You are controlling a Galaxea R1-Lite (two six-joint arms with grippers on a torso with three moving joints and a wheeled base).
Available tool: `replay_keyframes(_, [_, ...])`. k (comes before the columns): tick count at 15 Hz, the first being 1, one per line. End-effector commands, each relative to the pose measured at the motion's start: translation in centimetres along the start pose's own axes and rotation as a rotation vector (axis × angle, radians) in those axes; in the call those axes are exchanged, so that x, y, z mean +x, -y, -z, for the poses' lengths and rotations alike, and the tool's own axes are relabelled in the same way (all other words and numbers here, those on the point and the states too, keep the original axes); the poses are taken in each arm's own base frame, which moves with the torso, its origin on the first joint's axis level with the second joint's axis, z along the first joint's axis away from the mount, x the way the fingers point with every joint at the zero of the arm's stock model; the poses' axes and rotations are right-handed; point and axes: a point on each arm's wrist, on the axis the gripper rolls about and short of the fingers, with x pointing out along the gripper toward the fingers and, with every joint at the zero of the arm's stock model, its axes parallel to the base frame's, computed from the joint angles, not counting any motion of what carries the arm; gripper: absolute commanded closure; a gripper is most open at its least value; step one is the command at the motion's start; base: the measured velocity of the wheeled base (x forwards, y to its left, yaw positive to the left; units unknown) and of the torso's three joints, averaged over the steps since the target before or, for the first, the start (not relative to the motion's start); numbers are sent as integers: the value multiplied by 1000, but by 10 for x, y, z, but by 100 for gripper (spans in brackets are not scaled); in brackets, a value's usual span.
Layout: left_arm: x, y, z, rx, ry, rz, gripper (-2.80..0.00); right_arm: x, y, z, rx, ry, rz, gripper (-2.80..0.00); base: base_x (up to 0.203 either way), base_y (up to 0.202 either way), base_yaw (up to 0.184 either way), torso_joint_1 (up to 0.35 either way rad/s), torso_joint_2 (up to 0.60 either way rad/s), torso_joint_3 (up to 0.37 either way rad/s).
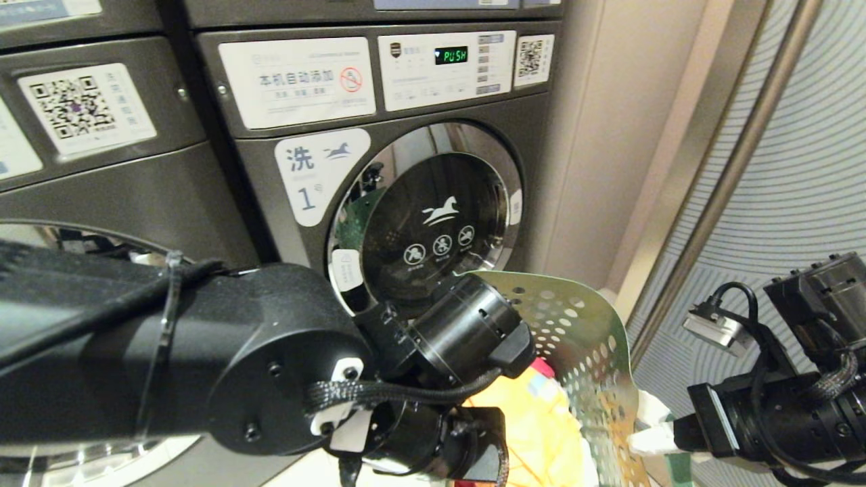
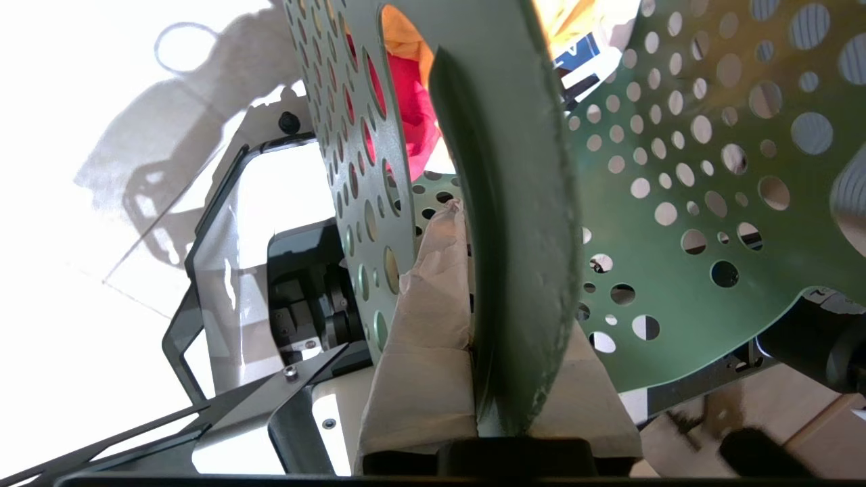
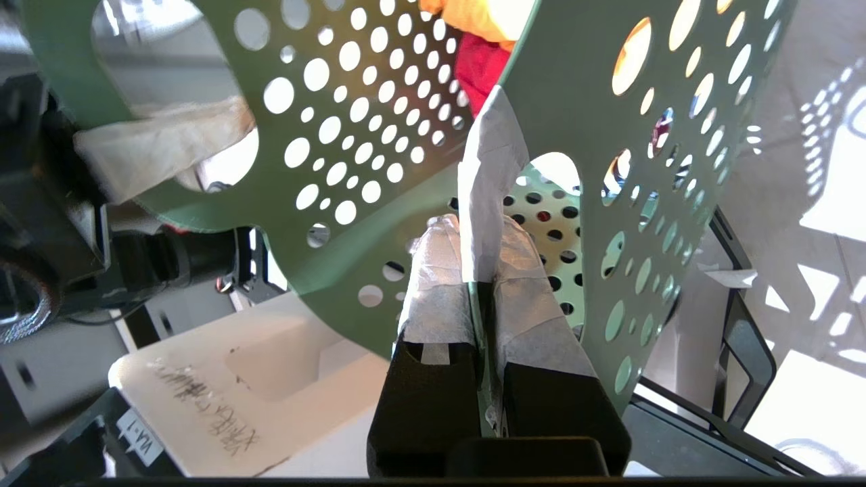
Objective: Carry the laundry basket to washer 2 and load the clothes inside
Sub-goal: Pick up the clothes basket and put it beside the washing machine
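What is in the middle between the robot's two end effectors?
The green laundry basket, holding yellow and red clothes. The left end effector and right end effector each pinch its rim, shown in the wrist views.

Warm indoor light; the floor [image 2: 81, 352] glares white under hard shadows, and close edges blur.

Both arms out in front, left gripper [image 2: 473, 325] and right gripper [image 3: 482, 270] squeezed tight, taped fingers [image 3: 440, 284] clamped on the basket's rim.

a shared laundry room: numbered grey front-load washers [image 1: 379, 169] side by side, with qr-code payment stickers [image 1: 84, 108] and chinese labels [image 1: 298, 81].
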Motion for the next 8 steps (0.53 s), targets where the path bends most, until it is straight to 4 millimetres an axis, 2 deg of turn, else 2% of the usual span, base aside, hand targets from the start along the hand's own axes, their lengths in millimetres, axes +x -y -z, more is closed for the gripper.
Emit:
replay_keyframes(1, [1,0,0,-2,-4,-5,0,1,1,0,8,-9,1,0,-2,-7,174,2,7,5])
replay_keyframes(6, [2,1,0,-1,-4,-5,0,2,3,3,13,-15,6,0,0,-8,171,0,0,3])
replay_keyframes(8, [2,1,0,-1,-3,-3,0,0,2,4,12,-10,5,0,3,-2,119,1,0,2])
